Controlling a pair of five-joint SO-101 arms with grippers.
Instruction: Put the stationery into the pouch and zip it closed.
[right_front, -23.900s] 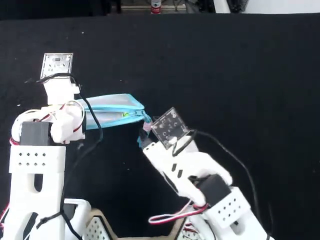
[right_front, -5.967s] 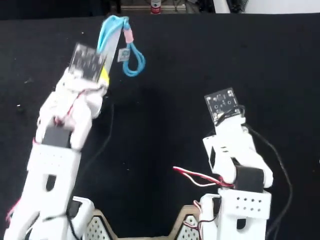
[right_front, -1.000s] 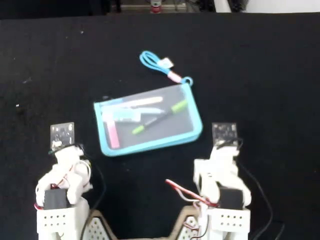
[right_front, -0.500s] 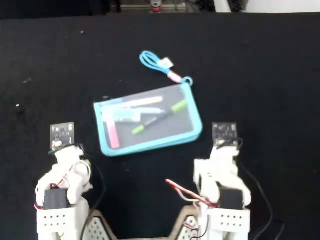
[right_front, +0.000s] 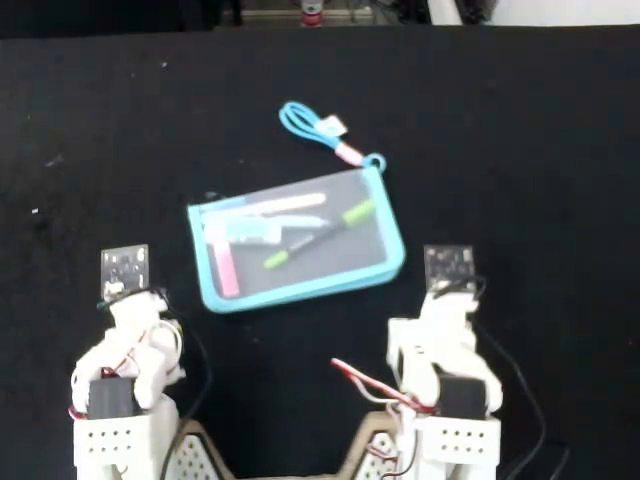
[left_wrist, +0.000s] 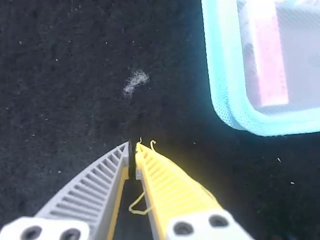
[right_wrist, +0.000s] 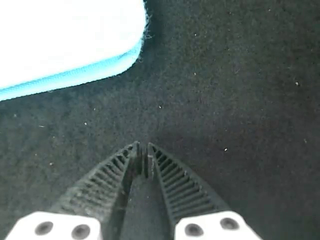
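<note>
Beyond both grippers (left_wrist: 133, 146) (right_wrist: 143, 147), apart: pouch (right_front: 300, 262).

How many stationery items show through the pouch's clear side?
4: a pale pen along the pouch's far edge, a light blue item beside it, a pink bar at one end, a black-and-green pen slanting across. Others may be hidden.

The pouch (right_front: 300, 290) is edged in light blue, with a see-through grey front. Its strap (right_front: 305, 125) is coloured blue with a pink end. Inside, a pink bar (right_front: 222, 268) and a black pen (right_front: 318, 235) with lime-green ends are seen. The table cloth (right_front: 520, 150) is black and lint-flecked. The left gripper (left_wrist: 132, 148) is ribbed, grey and yellow; the right gripper (right_wrist: 142, 150) is ribbed black.
</note>
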